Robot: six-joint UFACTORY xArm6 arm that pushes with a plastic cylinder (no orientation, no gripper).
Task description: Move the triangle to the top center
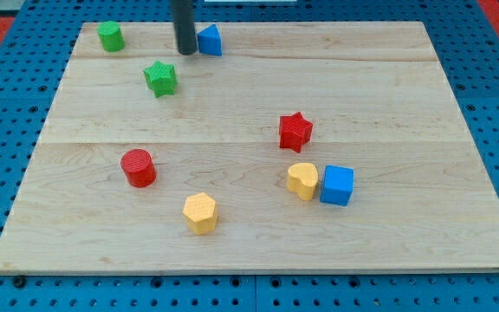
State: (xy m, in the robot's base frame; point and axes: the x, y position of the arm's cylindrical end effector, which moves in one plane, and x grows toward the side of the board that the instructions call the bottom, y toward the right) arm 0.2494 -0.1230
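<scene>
The blue triangle (pixel 210 40) lies near the view's top, left of centre, on the wooden board (pixel 388 95). My tip (pixel 185 50) stands right against the triangle's left side, touching or nearly touching it. The rod rises out of the view's top edge.
A green block (pixel 110 36) sits at the top left and a green star (pixel 160 78) below my tip. A red star (pixel 295 131) is right of centre, a red cylinder (pixel 138 167) at left. A yellow hexagon (pixel 200 213), yellow heart (pixel 302 180) and blue cube (pixel 337 185) lie toward the bottom.
</scene>
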